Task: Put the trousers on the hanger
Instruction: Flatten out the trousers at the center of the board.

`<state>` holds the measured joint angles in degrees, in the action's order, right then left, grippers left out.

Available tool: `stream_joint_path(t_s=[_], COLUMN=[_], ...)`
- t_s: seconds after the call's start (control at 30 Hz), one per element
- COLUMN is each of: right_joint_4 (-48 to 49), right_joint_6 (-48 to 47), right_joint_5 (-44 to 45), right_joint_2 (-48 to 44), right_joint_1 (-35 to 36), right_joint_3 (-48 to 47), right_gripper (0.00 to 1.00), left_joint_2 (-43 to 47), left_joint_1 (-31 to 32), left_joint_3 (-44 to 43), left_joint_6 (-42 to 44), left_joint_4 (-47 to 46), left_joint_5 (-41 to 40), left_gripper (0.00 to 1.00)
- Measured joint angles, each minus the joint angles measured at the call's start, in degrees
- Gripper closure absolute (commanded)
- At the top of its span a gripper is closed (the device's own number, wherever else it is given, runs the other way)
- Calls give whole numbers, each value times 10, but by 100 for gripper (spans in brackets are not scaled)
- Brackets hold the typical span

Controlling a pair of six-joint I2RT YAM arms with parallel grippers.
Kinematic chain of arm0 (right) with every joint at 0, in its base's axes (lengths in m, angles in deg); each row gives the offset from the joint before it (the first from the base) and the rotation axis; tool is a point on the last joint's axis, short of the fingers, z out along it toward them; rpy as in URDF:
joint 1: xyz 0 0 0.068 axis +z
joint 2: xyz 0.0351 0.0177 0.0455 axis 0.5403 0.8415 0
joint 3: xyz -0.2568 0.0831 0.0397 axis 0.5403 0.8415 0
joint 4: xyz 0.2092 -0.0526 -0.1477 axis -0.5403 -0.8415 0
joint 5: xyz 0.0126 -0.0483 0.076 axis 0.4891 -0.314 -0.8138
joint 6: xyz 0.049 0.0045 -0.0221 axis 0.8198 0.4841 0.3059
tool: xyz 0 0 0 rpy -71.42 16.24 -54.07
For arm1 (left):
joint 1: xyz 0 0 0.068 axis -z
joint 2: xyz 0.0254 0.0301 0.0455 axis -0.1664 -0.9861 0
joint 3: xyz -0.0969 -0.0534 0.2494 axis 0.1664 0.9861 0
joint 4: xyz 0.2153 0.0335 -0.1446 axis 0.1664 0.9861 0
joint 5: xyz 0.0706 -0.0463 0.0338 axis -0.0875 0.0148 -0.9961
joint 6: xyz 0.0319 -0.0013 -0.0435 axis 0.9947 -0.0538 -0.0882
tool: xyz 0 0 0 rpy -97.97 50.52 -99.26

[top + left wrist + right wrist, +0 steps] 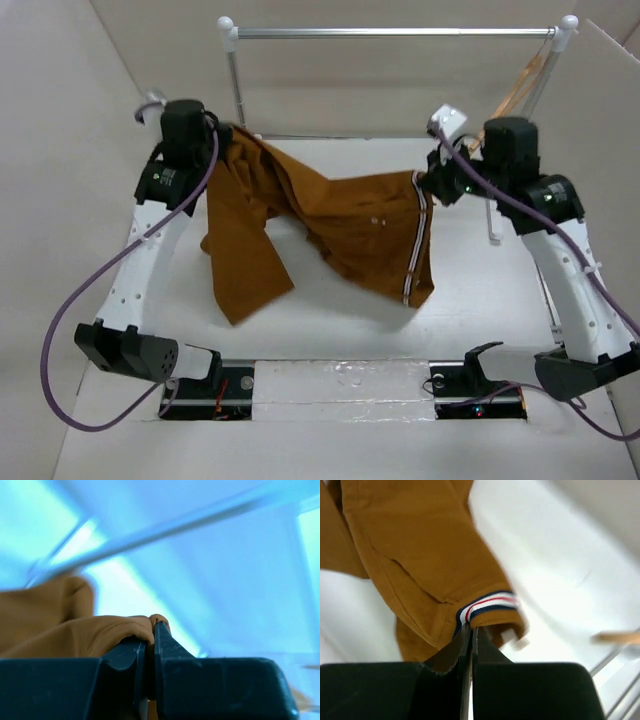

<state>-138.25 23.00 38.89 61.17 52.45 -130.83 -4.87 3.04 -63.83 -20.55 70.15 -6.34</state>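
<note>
The left gripper is clenched on a fold of the rust-brown trousers. In its wrist view the two dark jaws stand pressed together, with a nub of cloth squeezed out between their tips. In the overhead view this hold sits at the upper left of the frame, where the cloth bunches against the arm's black wrist.

The right gripper is clamped on the same garment at the waistband. Its wrist view shows the white, red and dark striped trim running straight into the closed tips. In the overhead view that hold lies right of centre.

Between the two holds the trousers hang as a sagging span across the middle of the frame. The striped waistband edge drops down on the right, and one leg droops at the lower left toward the white table. I cannot tell whether that leg touches the surface.

The wooden hanger hangs at the upper right, from the right end of the silver rail, just beside the white post cap. It is apart from the trousers.
</note>
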Motion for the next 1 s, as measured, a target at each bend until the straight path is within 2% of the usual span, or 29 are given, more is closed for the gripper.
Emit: stream_joint_path(t_s=[0.1, 0.17, 0.23, 0.3, 0.33, 0.37, 0.4, 0.43, 0.47, 0.5, 0.53, 0.6, 0.63, 0.67, 0.73, 0.77, 0.9, 1.0], right_joint_4=[9, 19, 35, 52, 51, 45, 37, 26, 14, -4, -23, -53, -53, -46, -14, 10, 134, 231], right_joint_6=[0, 2, 8, 18, 21, 26, 34, 44, 52, 59, 70, 87, 90, 95, 102, 106, 125, 152], right_joint_5=[-17, -38, -67, -93, -115, -119, -126, -127, -125, -121, -112, -91, -86, -78, -63, -56, -49, -50], right_joint_2=[36, 8, -52, -135, -144, -211, -233, -244, -247, -242, -236, -241, -248, -253, -251, -245, -165, -90], right_joint_1=[-2, 4, 23, 59, 63, 96, 111, 121, 129, 134, 134, 129, 124, 116, 86, 66, -26, -91], right_joint_3=[-143, -162, -103, 18, 32, 171, 246, 307, 370, 427, 466, 493, 490, 483, 470, 468, 484, 510], right_gripper=[100, 100, 100, 100, 95, 95, 71, 55, 30, 30, 25, 22, 22, 22, 22, 22, 22, 18], left_joint_2=[-24, 7, 59, 125, 154, 175, 204, 228, 247, 267, 277, 290, 296, 305, 326, 336, 340, 290], left_joint_1=[0, -9, -21, -30, -32, -34, -34, -34, -33, -33, -33, -34, -34, -34, -34, -34, -26, -11], left_joint_3=[-135, -148, -105, -26, 20, 55, 97, 137, 170, 204, 225, 256, 262, 263, 263, 262, 251, 254], left_joint_6=[51, 73, 85, 89, 89, 89, 86, 82, 73, 72, 71, 65, 62, 61, 67, 75, 122, 171], left_joint_4=[-17, -21, -28, -28, -24, -11, -10, 3, 40, 42, 57, 81, 97, 107, 108, 105, 73, 17], left_joint_5=[-37, -62, -90, -122, -137, -148, -159, -168, -179, -179, -187, -201, -208, -214, -219, -217, -156, -51], left_gripper=[100, 100, 100, 100, 100, 100, 100, 100, 66, 66, 51, 28, 26, 26, 40, 43, 44, 45])
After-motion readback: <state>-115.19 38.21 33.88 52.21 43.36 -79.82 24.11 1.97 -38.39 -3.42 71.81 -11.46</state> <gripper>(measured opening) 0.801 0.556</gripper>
